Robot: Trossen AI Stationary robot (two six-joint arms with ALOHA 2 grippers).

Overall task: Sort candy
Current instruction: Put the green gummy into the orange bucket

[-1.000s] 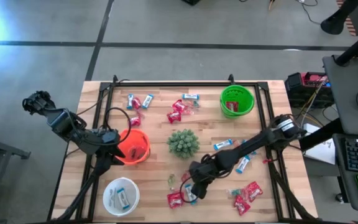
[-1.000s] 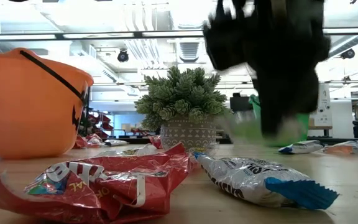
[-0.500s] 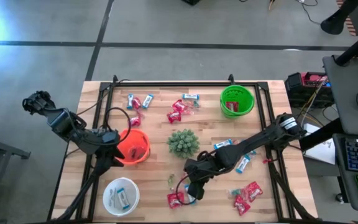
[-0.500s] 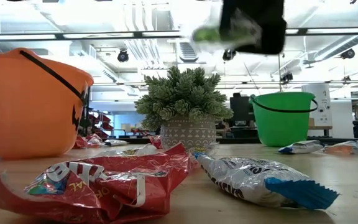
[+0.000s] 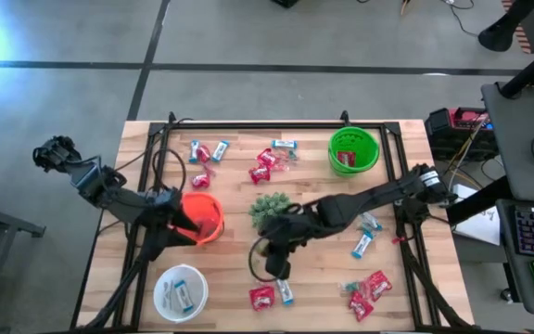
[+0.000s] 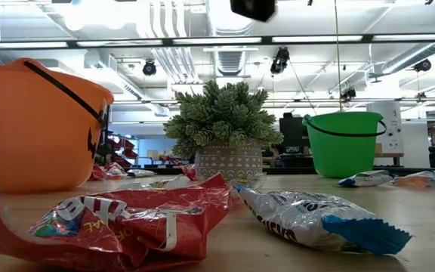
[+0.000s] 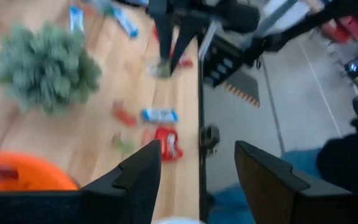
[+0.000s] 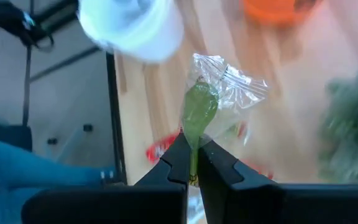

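Observation:
The candy lies scattered on the wooden table: red packets [image 5: 260, 297], blue-and-white bars [image 5: 362, 244] and more at the far side [image 5: 267, 163]. My right gripper [image 5: 276, 267] hangs above the table near the spiky plant [image 5: 273, 211], shut on a green candy in a clear wrapper [image 8: 199, 109]. My left gripper [image 7: 197, 180] stands open with nothing between its fingers, above the near-left rim of the orange bowl [image 5: 202, 217]. In the low view only a dark piece of my right gripper [image 6: 252, 7] shows at the top. My right gripper pinches the green candy's wrapper end [image 8: 193, 148] between its two fingertips. The fingers slant downward toward the table's left near corner. The green piece and its crinkled clear wrapper [image 8: 235, 81] stick out beyond the fingertips, lifted clear of the table.
A green bowl [image 5: 353, 150] with a red packet inside stands at the far right. A white bowl [image 5: 180, 290] with pale candy stands at the near left. The potted plant sits mid-table. A black frame [image 5: 276, 124] runs round the table's edges.
My right gripper has risen well clear of the table with the green candy, climbing out of the low view. It has swung toward the table's left and the plant, and has rolled as it rose. The candy on the table has stayed put.

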